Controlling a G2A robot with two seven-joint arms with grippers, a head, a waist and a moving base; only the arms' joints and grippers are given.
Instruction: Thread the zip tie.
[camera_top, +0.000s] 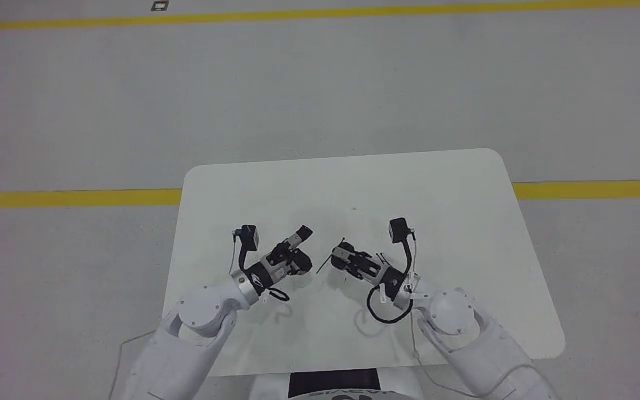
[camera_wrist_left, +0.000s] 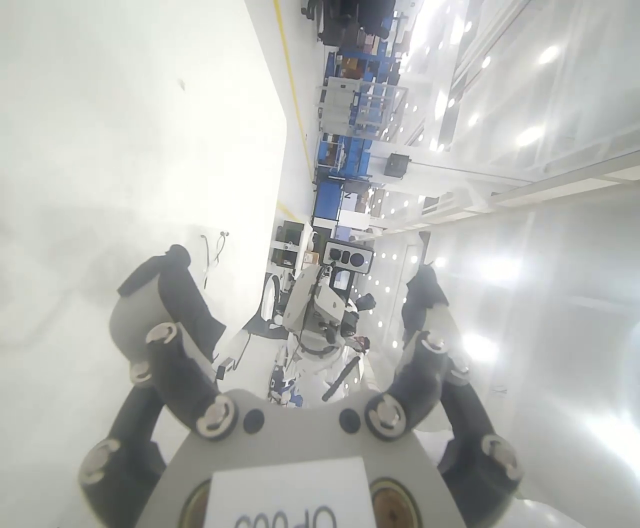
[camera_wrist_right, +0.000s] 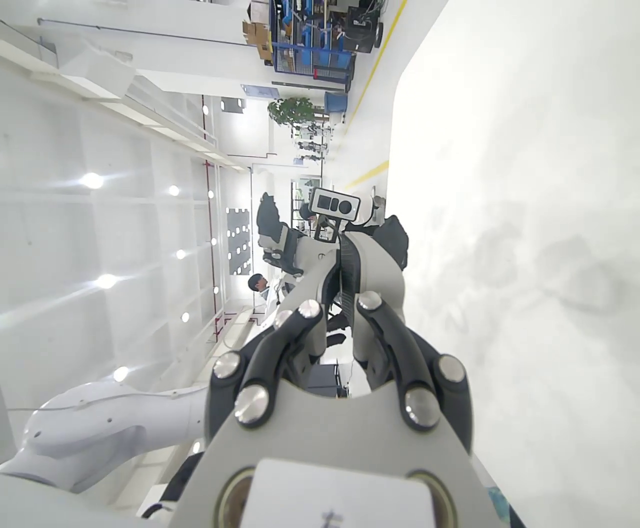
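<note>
Over the white table (camera_top: 450, 200) my two grippers face each other, a short gap apart. My right gripper (camera_top: 340, 258) (camera_wrist_right: 347, 240) is shut on a black ribbed zip tie (camera_wrist_right: 348, 272), which runs up between its pressed fingers. In the left wrist view the zip tie (camera_wrist_left: 342, 377) shows as a thin dark strip sticking out from the right gripper (camera_wrist_left: 325, 325). My left gripper (camera_top: 304, 250) (camera_wrist_left: 297, 272) is open with nothing between its fingers (camera_wrist_left: 172, 270), and it points at the right gripper. From the right wrist view its dark fingers (camera_wrist_right: 270, 220) stand spread.
The table's rounded far corners and edges border a grey floor with yellow lines (camera_top: 90, 197). A small dark speck (camera_top: 351, 209) lies on the table beyond the grippers. Bare tabletop stretches to the far side and to both sides of the arms.
</note>
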